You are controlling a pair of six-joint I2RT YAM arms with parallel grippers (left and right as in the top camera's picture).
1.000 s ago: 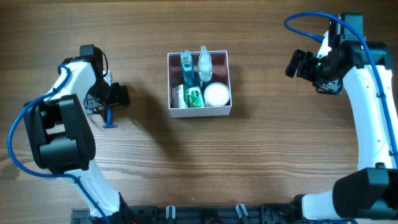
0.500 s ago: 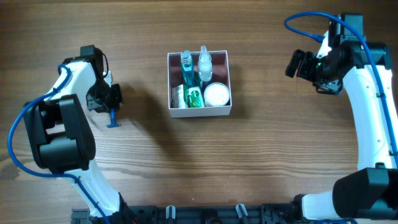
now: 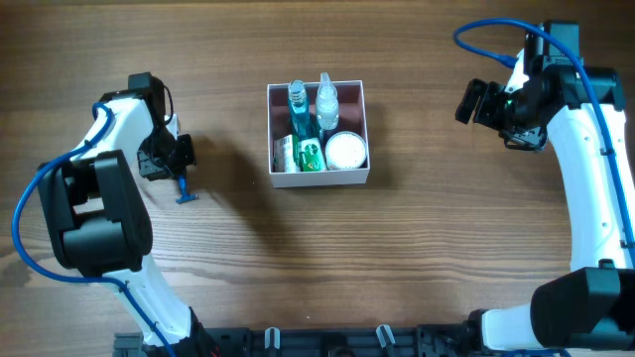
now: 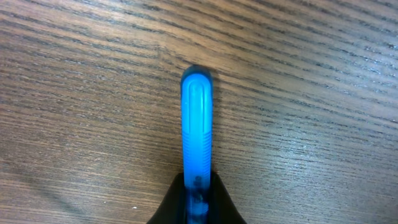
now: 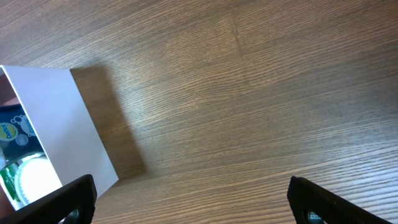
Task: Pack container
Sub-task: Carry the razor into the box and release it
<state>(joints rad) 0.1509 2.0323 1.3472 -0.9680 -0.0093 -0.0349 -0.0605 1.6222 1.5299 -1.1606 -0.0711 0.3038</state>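
Observation:
The container (image 3: 319, 178), a white square box, stands mid-table holding two bottles (image 3: 297, 104), green packets (image 3: 310, 156) and a round white jar (image 3: 346, 151). My left gripper (image 3: 179, 165) is left of it, shut on one end of a slim blue ribbed handle (image 3: 184, 188). In the left wrist view the blue handle (image 4: 197, 124) sticks out from my gripper (image 4: 198, 199), over the wood. My right gripper (image 3: 474, 102) hangs open to the right of the box with nothing between its fingers. Its wrist view shows the container's white side wall (image 5: 62, 124) at the left and the gripper (image 5: 193, 199) over bare wood.
The wooden table (image 3: 397, 258) stretches around the box. The left arm's black base link (image 3: 94, 213) sits at the front left and the right arm's white link (image 3: 595, 178) runs along the right edge.
My left gripper has closed on the blue handle, and the handle has shifted slightly to the right. The right arm has not moved.

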